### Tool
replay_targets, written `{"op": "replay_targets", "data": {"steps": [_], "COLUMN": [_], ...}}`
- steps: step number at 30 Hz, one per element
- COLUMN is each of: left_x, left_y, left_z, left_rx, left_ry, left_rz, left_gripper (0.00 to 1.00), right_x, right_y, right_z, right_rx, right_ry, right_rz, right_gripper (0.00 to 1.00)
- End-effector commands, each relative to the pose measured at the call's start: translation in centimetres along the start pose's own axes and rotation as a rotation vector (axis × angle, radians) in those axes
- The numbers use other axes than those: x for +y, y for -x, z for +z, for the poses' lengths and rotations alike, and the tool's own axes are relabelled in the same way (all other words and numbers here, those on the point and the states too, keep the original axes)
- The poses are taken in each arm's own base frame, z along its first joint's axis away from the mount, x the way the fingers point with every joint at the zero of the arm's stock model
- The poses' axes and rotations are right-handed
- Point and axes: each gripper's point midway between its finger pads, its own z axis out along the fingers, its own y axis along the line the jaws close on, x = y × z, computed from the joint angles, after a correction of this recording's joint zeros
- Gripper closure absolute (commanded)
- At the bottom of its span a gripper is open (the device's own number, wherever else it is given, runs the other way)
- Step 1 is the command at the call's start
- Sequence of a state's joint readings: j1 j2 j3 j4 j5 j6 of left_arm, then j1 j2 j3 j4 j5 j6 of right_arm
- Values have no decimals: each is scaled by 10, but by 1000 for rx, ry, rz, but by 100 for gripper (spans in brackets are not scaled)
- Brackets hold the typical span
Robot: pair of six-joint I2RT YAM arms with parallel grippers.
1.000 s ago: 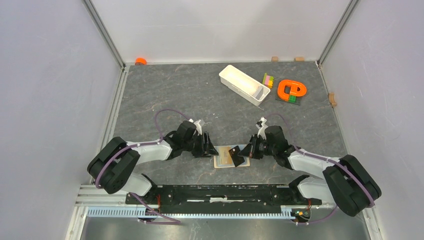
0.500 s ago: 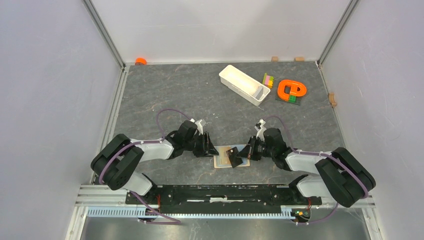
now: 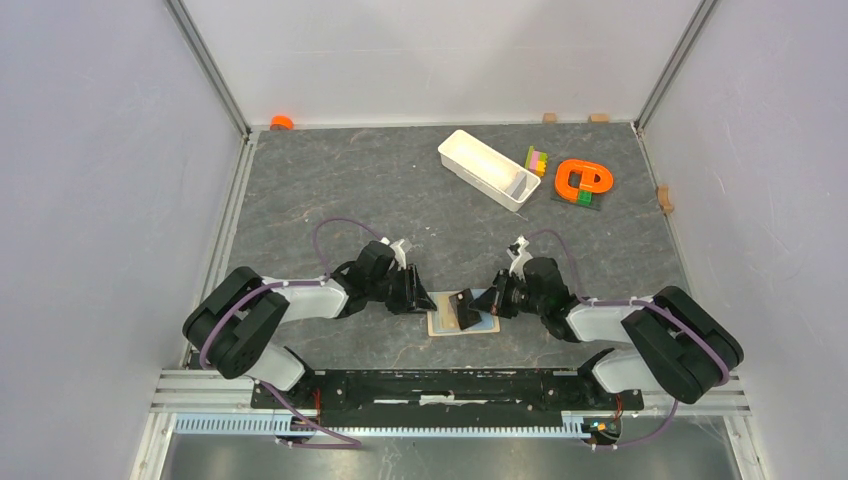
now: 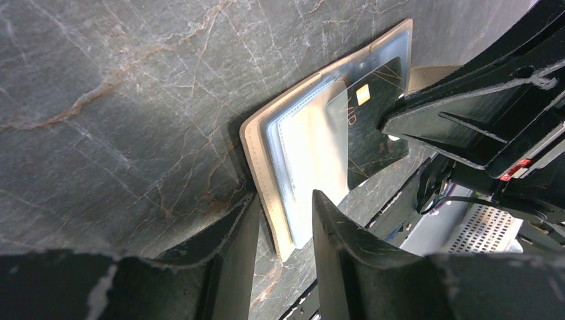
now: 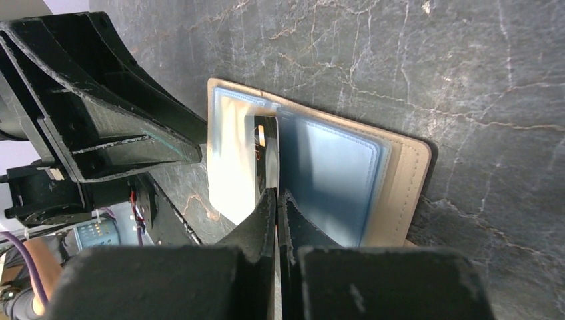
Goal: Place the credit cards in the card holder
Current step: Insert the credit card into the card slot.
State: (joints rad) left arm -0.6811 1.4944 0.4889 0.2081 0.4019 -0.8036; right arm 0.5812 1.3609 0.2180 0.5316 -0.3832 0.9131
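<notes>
My right claw (image 5: 277, 195), jaws all but closed, pinches the black card (image 4: 370, 127) by one long edge. My left claw (image 4: 283, 200) stands part-open, its tips straddling the 9 o'clock edge of the card holder (image 5: 400, 180). It clasps nothing; I judge it is pinning that edge down.

Position. The card holder lies opened flat on the bench (image 5: 466, 67) between my two claws, lining up, clear sleeves (image 4: 306, 153) fanned out over the fold.

Progress. No card is seated that I can see. The black card is raised on a slant over the holder's middle, its free edge down among the sleeves near the fold, so I judge the insertion is under way, not finished. I cannot make out a second card; it may be hidden in the sleeves or out of sight.

Orientation, top view. The holder's long axis runs 9 to 3 o'clock, its fold 12 to 6. The card's long axis lies across the holder's, roughly 11 to 5 o'clock, free long edge towards 9 o'clock, chip near the 11 o'clock end.
</notes>
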Motion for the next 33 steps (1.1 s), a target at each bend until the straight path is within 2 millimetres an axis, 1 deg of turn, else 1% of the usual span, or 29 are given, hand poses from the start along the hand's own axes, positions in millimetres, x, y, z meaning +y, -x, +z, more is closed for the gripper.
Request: {"op": "replay_targets", "data": {"steps": [1,4,7,12,16,20,24,29,33], "left_x": [37,37,37,36,36,35,32,25,23], "left_y": [-22,-23,-22,-23,-23,-24,-24,-27,-31], "left_z": [1,2,2,1,2,3,3,5,5], "left_rx": [56,59,59,58,57,61,60,63,55], "left_ry": [138,139,139,136,130,121,108,87,70], "left_rz": [-32,-33,-33,-33,-35,-39,-41,-42,-60], "left_gripper": [57,59,59,60,61,62,63,64,64], "right_x": [-23,-24,-25,-27,-32,-29,-22,-12,-13], "right_y": [1,3,1,-11,-25,-35,-38,-36,-31], "right_z": [2,3,5,4,2,3,6,14,14], "right_rx": [-41,-53,-45,-24,-6,0,-6,9,0], "right_ry": [-90,-95,-97,-107,-123,-111,-111,-115,-146], "right_rz": [-50,-69,-70,-52,-5,28,29,-18,-46], "right_gripper": [100,100,100,100,100,100,100,91,83]}}
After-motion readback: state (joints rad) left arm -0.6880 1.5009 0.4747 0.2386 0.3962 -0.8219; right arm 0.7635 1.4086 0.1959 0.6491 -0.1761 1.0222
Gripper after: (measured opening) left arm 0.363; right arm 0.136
